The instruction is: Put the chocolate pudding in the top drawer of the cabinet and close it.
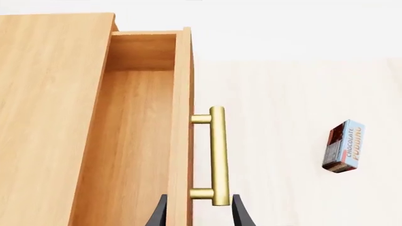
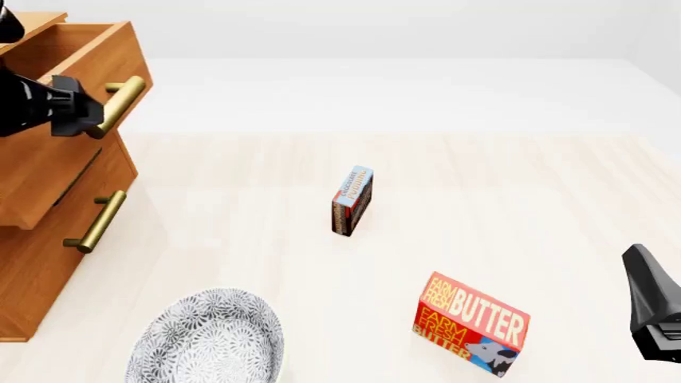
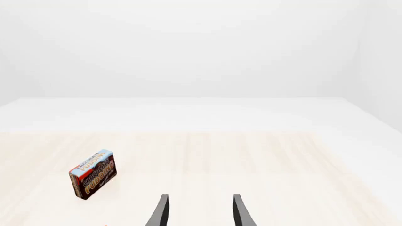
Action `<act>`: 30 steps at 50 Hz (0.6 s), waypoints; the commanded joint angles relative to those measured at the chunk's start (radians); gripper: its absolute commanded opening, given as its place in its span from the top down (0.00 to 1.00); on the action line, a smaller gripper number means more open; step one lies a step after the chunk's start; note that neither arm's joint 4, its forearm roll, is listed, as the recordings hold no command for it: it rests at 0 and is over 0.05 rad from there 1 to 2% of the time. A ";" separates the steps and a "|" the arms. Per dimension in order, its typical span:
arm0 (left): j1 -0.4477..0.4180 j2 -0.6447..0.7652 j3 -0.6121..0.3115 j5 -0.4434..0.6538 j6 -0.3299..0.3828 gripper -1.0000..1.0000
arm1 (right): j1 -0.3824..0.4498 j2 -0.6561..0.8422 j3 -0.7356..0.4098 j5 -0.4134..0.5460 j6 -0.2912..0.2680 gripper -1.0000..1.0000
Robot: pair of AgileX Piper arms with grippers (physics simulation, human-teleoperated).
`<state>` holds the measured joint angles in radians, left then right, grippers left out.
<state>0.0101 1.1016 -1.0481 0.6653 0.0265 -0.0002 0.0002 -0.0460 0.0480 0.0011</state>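
Observation:
The chocolate pudding (image 2: 352, 201) stands on edge in the middle of the table, apart from both grippers; it also shows in the left wrist view (image 1: 344, 147) and the right wrist view (image 3: 93, 174). The cabinet (image 2: 37, 271) stands at the far left. Its top drawer (image 2: 75, 44) is pulled out, and its inside (image 1: 135, 141) is bare. My left gripper (image 2: 88, 116) is at the drawer's brass handle (image 1: 217, 155), open (image 1: 199, 213), with the handle's end between the fingers. My right gripper (image 3: 199, 212) is open and empty, low at the front right (image 2: 642, 267).
A red-and-yellow butter box (image 2: 471, 323) stands at the front, right of centre. A patterned grey bowl (image 2: 207, 341) sits at the front left near the cabinet. The lower drawer, with its handle (image 2: 96, 223), is closed.

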 commanded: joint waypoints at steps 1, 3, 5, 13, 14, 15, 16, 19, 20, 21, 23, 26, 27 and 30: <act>-0.029 0.032 0.011 -0.008 0.020 0.00 | 0.000 0.000 0.000 0.000 0.000 0.00; -0.035 0.034 0.015 -0.012 0.021 0.00 | 0.000 0.000 0.000 0.000 0.000 0.00; -0.038 0.034 0.020 -0.015 0.019 0.00 | 0.000 0.000 0.000 0.000 0.000 0.00; -0.063 0.023 0.041 -0.021 0.006 0.00 | 0.000 0.000 0.000 0.000 0.000 0.00; -0.063 0.023 0.041 -0.021 0.006 0.00 | 0.000 0.000 0.000 0.000 0.000 0.00; -0.062 0.023 0.043 -0.022 0.007 0.00 | 0.000 0.000 0.000 0.000 0.000 0.00; -0.062 0.023 0.045 -0.022 0.009 0.00 | 0.000 0.000 0.000 0.000 0.000 0.00; -0.067 0.020 0.043 -0.019 0.006 0.00 | 0.000 0.000 0.000 0.000 0.000 0.00; -0.068 0.011 0.038 -0.006 0.006 0.00 | 0.000 0.000 0.000 0.000 0.000 0.00; -0.073 0.004 0.038 0.003 0.012 0.00 | 0.000 0.000 0.000 0.000 0.000 0.00; -0.078 -0.001 0.038 0.008 0.008 0.00 | 0.000 0.000 0.000 0.000 0.000 0.00; -0.085 0.000 0.037 0.007 0.003 0.00 | 0.000 0.000 0.000 0.000 0.000 0.00; -0.090 0.000 0.037 0.007 0.001 0.00 | 0.000 0.000 0.000 0.000 0.000 0.00; -0.100 0.001 0.039 0.005 -0.005 0.00 | 0.000 0.000 0.000 0.000 0.000 0.00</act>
<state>-0.0543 1.1016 -1.0436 0.6547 0.0026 -0.0002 0.0002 -0.0460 0.0481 0.0011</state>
